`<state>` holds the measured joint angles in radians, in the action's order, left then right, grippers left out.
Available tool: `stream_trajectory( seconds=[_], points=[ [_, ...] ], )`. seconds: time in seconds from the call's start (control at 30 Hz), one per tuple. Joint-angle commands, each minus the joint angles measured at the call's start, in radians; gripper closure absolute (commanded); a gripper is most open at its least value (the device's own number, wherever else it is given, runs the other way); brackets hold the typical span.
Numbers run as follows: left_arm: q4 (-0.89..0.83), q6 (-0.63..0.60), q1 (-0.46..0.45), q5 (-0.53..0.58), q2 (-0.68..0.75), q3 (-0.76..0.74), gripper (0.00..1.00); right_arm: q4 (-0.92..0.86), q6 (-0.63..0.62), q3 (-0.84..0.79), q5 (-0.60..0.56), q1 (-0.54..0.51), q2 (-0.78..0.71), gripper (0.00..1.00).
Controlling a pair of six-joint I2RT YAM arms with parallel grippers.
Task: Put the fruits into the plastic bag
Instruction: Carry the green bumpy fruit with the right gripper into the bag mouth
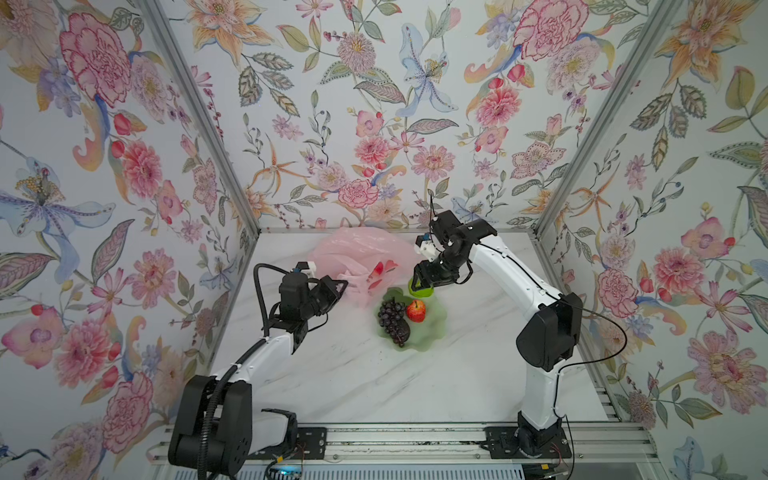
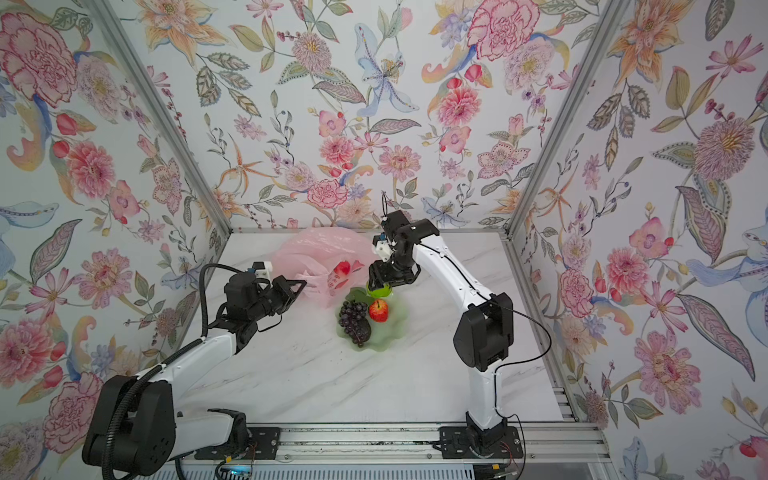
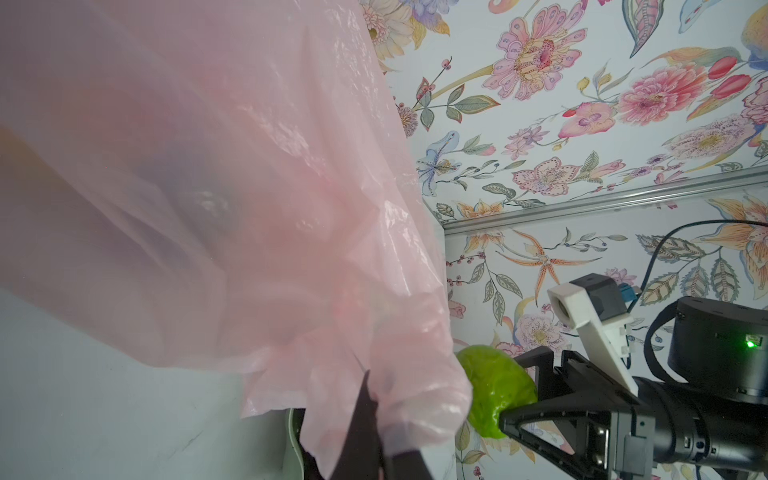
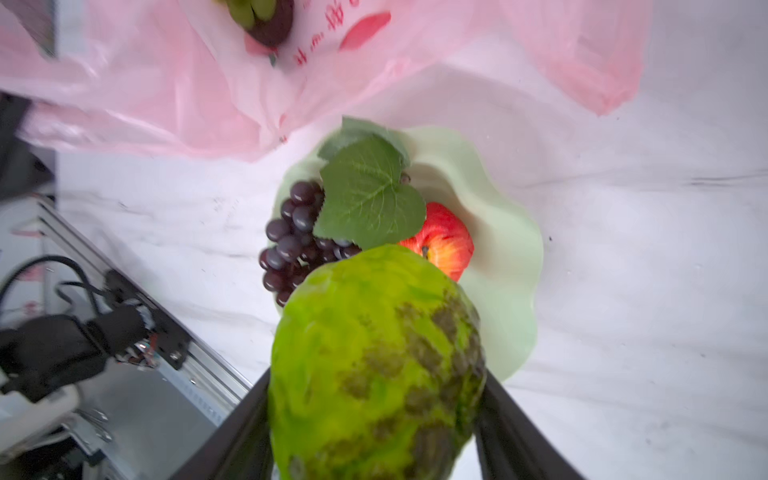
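My right gripper [image 1: 419, 287] [image 4: 374, 399] is shut on a bumpy green fruit [image 1: 421, 292] [image 3: 494, 390], held just above the far rim of the pale green dish [image 1: 434, 332] [image 4: 511, 257]. On the dish lie a dark purple grape bunch [image 1: 390, 318] [image 4: 291, 241] with a leaf, a red apple [image 1: 416, 311] [image 4: 446, 243] and a dark brown fruit [image 1: 405, 331]. The pink plastic bag [image 1: 361, 253] [image 4: 137, 95] lies behind the dish. My left gripper [image 1: 341, 286] [image 3: 374, 411] is shut on a bunched edge of the bag. A dark purple fruit [image 4: 268, 23] shows at the bag.
The white marble table [image 1: 353, 382] is walled in by floral panels on three sides. A metal rail [image 1: 395, 440] runs along the front edge, with both arm bases on it. The right arm reaches over the table's right half toward the dish.
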<state>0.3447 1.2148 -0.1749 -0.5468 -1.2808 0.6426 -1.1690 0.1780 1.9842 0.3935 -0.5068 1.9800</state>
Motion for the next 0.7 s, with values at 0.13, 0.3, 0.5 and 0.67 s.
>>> stream_trajectory(
  seconds=[0.13, 0.3, 0.5, 0.67],
  points=[
    [-0.015, -0.044, 0.007, -0.015, -0.007, 0.062, 1.0, 0.338, 0.368, -0.109, 0.338, 0.014, 0.026, 0.43],
    [-0.015, -0.049, 0.007, -0.024, -0.027, 0.09, 1.0, 0.398, 0.43, -0.069, 0.393, 0.0, 0.109, 0.43],
    [-0.024, -0.058, -0.004, -0.022, -0.04, 0.113, 1.0, 0.401, 0.468, 0.12, 0.421, -0.043, 0.264, 0.43],
    [-0.023, -0.064, -0.022, -0.034, -0.064, 0.136, 1.0, 0.401, 0.512, 0.267, 0.427, -0.066, 0.388, 0.43]
  ],
)
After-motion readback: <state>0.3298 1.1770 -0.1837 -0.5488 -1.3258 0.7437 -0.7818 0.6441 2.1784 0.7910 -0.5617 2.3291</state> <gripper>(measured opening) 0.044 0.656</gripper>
